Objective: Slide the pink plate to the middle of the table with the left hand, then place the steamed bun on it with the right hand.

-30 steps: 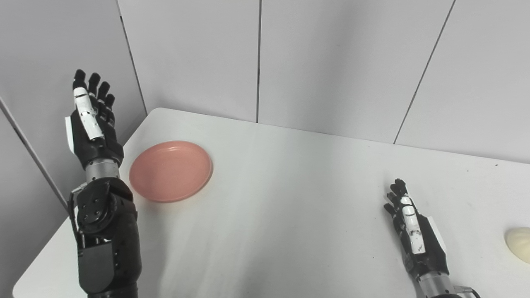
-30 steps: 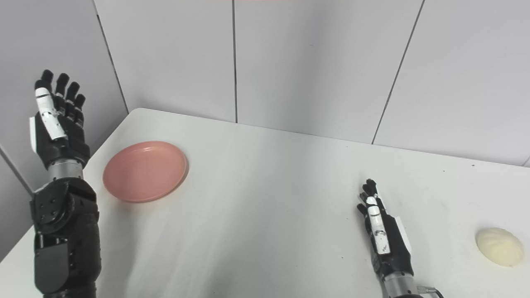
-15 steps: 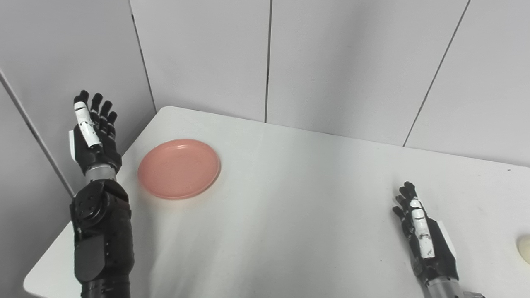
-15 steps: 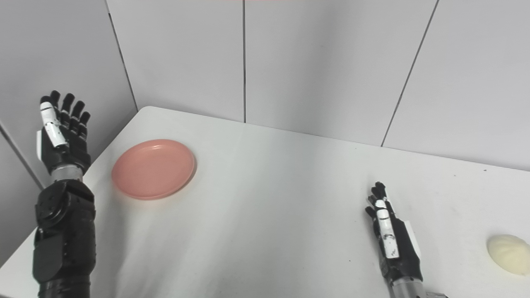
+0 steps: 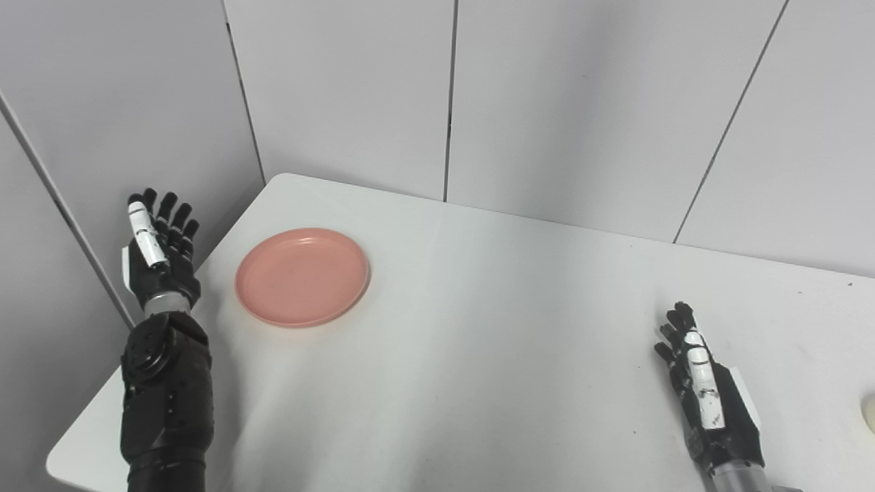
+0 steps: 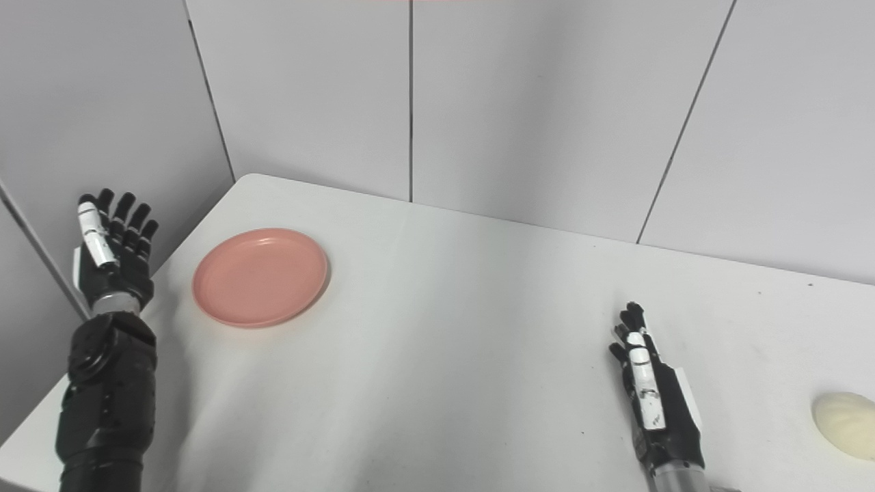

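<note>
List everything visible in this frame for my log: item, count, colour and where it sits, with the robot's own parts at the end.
pink plate: one, pink, far-left part of the table, empty.
steamed bun: one, pale cream, near-right edge of the table, cut off by the picture's edge.
table: one, white, fills the lower view.
wall panels: light grey, with dark seams, behind and to the left of the table.
left robot hand: one, black and white, raised off the table's left edge, open.
right robot hand: one, black and white, low over the table left of the bun, open.
</note>
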`<state>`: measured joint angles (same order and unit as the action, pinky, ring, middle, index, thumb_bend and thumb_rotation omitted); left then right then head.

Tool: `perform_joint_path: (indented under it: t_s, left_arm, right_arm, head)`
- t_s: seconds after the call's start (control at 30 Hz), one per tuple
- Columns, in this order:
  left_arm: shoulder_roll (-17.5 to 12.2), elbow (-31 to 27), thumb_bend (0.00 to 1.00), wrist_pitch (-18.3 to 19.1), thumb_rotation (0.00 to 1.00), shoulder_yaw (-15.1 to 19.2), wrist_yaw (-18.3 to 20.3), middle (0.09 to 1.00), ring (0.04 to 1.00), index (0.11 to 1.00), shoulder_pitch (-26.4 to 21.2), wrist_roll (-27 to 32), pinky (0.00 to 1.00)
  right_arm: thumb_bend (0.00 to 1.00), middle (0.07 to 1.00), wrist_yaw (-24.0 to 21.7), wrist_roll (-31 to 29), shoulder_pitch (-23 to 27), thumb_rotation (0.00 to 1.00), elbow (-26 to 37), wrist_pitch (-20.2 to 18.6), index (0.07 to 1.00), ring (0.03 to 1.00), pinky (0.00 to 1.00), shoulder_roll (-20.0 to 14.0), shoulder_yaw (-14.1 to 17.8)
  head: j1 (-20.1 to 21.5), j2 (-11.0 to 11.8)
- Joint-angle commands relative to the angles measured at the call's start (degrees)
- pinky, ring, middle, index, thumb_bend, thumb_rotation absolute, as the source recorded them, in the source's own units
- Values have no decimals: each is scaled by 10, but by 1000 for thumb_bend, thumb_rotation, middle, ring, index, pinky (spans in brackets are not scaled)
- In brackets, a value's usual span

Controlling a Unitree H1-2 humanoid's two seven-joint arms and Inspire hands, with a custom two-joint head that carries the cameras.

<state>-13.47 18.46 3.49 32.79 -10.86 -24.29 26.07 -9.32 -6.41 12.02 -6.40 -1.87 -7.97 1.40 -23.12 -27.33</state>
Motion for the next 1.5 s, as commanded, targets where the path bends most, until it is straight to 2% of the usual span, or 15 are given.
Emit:
perform_joint_path:
  t_s: [0.0,0.4,0.53,0.77,0.97,1.47]
  left_arm:
    - [-19,-4,380,-25,1000,1,14,919,897,926,-24,7,914]
    - [-19,45,375,-42,1000,-3,17,912,891,907,-25,20,912]
    - [-25,76,383,-46,1000,-5,36,925,901,929,-28,31,924]
    - [-22,99,363,-36,1000,-10,49,923,894,932,-28,42,926]
    - [-15,116,359,-28,1000,-10,62,918,887,932,-32,59,913]
    - [1,158,357,-17,1000,-43,64,901,878,907,-42,44,900]
  right_arm:
    - [159,1000,10,2,-8,1000,-16,-24,1000,1000,1000,-14,14]
    - [172,1000,11,4,-7,1000,-20,-19,1000,997,1000,-15,14]
    - [179,1000,13,8,-7,1000,-19,-20,1000,990,1000,-15,14]
    - [191,1000,13,3,-8,1000,-12,-31,1000,993,1000,-14,15]
    - [178,1000,11,7,-8,1000,-13,-23,1000,995,1000,-15,13]
    - [187,1000,13,6,-10,1000,-9,-29,1000,999,1000,-12,14]
  head:
    - [0,0]
    - [-1,-2]
    - [-1,-2]
    - [0,-3]
    - [1,-3]
    - [4,-5]
